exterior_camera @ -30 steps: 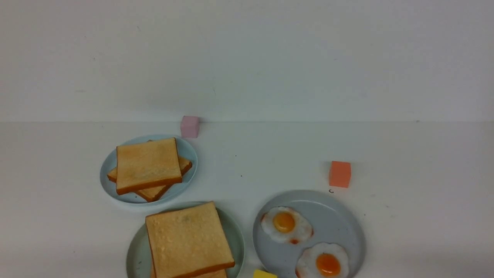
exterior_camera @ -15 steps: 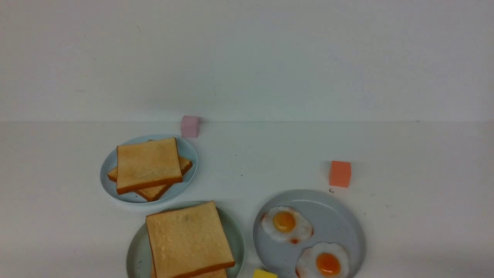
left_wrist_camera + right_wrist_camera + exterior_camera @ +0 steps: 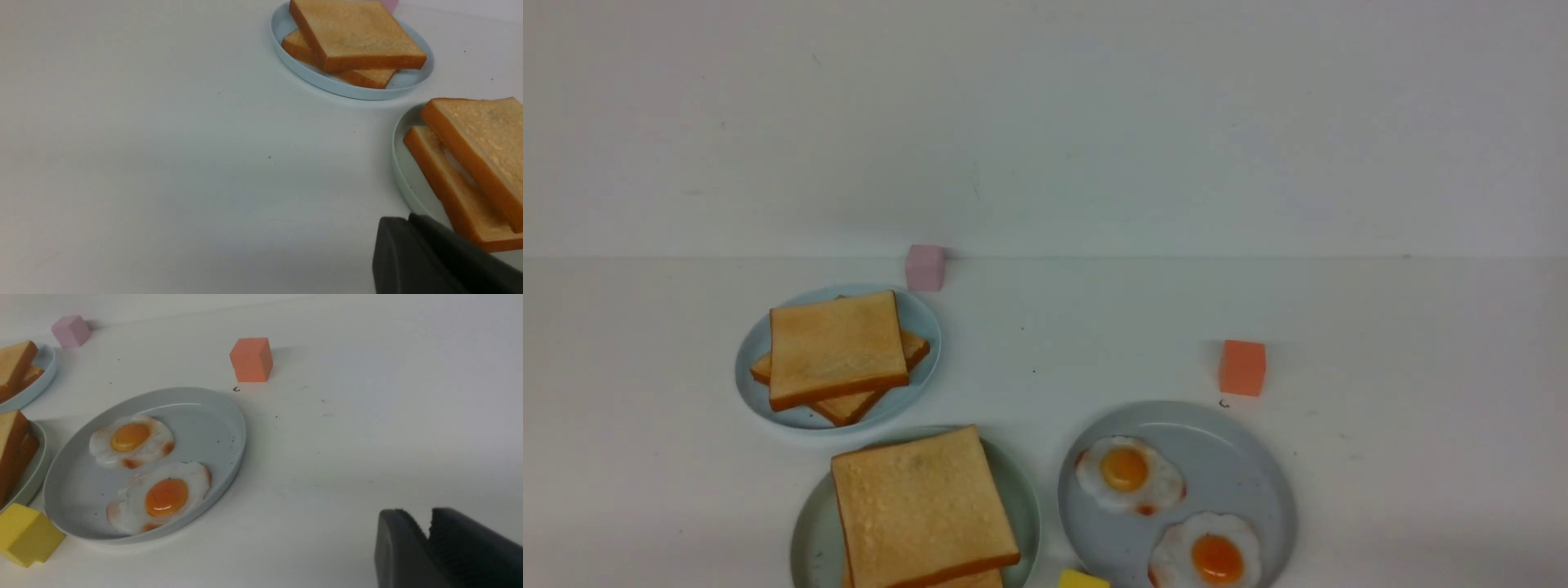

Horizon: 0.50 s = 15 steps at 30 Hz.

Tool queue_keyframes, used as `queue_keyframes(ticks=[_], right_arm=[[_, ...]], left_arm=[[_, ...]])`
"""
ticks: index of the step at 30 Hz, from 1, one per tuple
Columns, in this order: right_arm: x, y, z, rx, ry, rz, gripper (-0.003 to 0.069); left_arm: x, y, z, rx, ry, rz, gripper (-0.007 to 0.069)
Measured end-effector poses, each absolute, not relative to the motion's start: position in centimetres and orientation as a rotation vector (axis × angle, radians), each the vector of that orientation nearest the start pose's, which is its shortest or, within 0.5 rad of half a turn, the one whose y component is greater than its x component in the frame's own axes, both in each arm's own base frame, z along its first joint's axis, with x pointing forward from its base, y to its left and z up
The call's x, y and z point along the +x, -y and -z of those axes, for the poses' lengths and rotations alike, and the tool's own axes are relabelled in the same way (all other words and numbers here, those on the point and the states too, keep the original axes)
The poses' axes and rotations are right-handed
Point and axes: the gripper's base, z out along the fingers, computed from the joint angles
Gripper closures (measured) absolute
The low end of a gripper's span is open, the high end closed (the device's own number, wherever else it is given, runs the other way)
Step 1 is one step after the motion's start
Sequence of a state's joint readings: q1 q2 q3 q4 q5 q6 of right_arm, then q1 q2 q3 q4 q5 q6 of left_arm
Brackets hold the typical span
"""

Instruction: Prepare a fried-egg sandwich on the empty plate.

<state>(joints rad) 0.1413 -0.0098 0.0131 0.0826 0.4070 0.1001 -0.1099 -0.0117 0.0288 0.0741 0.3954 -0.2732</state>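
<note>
The fried-egg sandwich (image 3: 919, 510) lies on the pale mint-green plate (image 3: 809, 531) at the front: two golden toast slices stacked slightly askew. In the left wrist view a sliver of white shows between the slices of the sandwich (image 3: 482, 139) on the plate (image 3: 402, 171). My left gripper (image 3: 408, 218) hovers just beside that plate's rim, shut and holding nothing. My right gripper (image 3: 429, 516) is over bare table to the right of the egg plate, its tips parted by a narrow gap, nothing between them. Neither gripper shows in the front view.
A grey-blue plate (image 3: 1241, 465) holds two fried eggs (image 3: 1127, 474) (image 3: 1213, 559). A smaller light-blue plate (image 3: 923, 327) carries a toast-only stack (image 3: 837, 347). A pink cube (image 3: 925, 267), an orange cube (image 3: 1242, 367) and a yellow block (image 3: 1082, 581) stand on the white table.
</note>
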Motion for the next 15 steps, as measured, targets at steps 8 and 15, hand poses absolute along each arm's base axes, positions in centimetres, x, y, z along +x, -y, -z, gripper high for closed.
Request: queue_keyframes(ticks=[8, 15], right_arm=[[5.06, -1.02, -17.29, 0.011, -1.9, -0.248, 0.0505], [5.06, -1.02, -17.29, 0.012, -1.9, -0.248, 0.0499]], left_arm=[[5.19, 0.31, -16.88, -0.11, -1.896, 0.188, 0.0589], [5.19, 0.31, -16.88, -0.11, -1.896, 0.188, 0.0589]])
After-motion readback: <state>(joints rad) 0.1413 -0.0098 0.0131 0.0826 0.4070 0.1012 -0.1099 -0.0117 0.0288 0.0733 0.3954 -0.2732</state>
